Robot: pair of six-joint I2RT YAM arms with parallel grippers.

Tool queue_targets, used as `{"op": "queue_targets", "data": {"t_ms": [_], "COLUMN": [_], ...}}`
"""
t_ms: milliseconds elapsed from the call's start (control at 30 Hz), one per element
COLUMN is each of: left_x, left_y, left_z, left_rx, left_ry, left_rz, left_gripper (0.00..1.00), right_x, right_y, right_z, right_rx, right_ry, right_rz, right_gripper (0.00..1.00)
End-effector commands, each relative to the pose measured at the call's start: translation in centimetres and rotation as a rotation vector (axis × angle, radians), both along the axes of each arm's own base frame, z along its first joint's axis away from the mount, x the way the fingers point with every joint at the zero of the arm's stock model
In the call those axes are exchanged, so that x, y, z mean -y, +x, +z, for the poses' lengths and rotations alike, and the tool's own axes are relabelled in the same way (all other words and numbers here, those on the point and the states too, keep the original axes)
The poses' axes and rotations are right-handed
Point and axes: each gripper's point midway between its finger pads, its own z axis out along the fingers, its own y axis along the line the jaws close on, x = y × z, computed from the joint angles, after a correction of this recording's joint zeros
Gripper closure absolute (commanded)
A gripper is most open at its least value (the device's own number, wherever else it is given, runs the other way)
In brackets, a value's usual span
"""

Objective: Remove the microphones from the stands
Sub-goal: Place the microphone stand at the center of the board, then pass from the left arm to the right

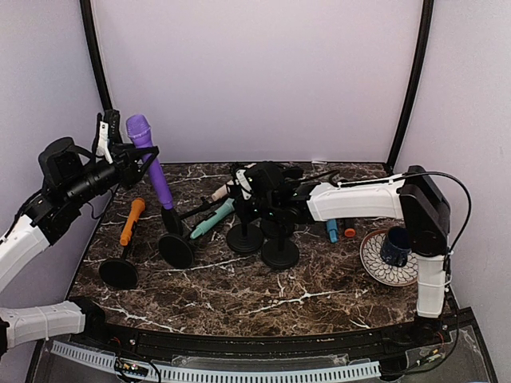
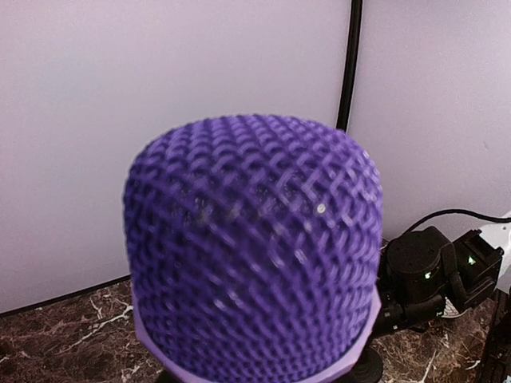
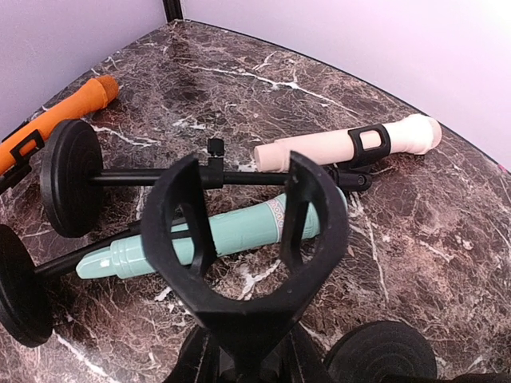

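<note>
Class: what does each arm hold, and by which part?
Left gripper: purple microphone, jaws on the handle just under the head. Right gripper: apparently the empty stand, below its clip.

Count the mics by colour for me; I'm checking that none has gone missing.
Purple mic: 1
Orange mic: 1
Teal mic: 1
Cream mic: 1
Total: 4
A small blue item is too hidden to classify.
</note>
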Motion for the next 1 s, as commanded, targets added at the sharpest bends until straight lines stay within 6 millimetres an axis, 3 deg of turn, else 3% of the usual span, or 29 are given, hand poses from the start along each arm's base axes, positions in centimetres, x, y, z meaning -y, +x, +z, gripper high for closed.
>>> {"op": "queue_targets", "data": {"t_ms": [0, 100, 267, 333, 433, 633, 733, 833, 967], "left_x": [1.7, 2.8, 3.9, 4.0, 4.0, 5.0, 5.7, 7.3, 10.4], "left_y": [-2.2, -2.8, -3.5, -3.5, -3.2, -2.8, -3.0, -3.5, -5.5], "left_z": [2.1, 1.8, 1.7, 1.6, 1.4, 0.6, 0.9, 1.2, 2.7], "left_rx": [0.084, 0.079, 0.071, 0.067, 0.051, -0.016, -0.033, -0.033, 0.002], "left_ry": [-0.008, -0.008, -0.012, -0.010, -0.007, -0.026, -0.067, -0.094, -0.099], "left_rz": [-0.152, -0.232, -0.321, -0.325, -0.322, -0.374, -0.426, -0.511, -0.652], "left_gripper": [1.00, 1.00, 1.00, 1.00, 1.00, 1.00, 1.00, 1.00, 1.00], "right_x": [0.5, 0.6, 0.2, -0.2, -0.5, 0.2, 0.8, 1.3, 0.7], "right_y": [1.8, 1.5, 0.4, -0.2, -1.3, -5.1, -8.7, -12.4, -14.9], "right_z": [2.0, 2.6, 5.1, 7.0, 9.9, 15.4, 17.9, 19.1, 19.7], "right_rx": [0.060, 0.057, 0.058, 0.069, 0.091, 0.155, 0.175, 0.133, 0.044], "right_ry": [0.021, 0.033, 0.088, 0.139, 0.208, 0.340, 0.426, 0.523, 0.578], "right_rz": [-0.043, -0.038, 0.026, 0.062, 0.119, 0.291, 0.472, 0.681, 0.831], "right_gripper": [1.00, 1.00, 0.50, 0.35, 0.22, 0.10, 0.07, 0.04, 0.05]}}
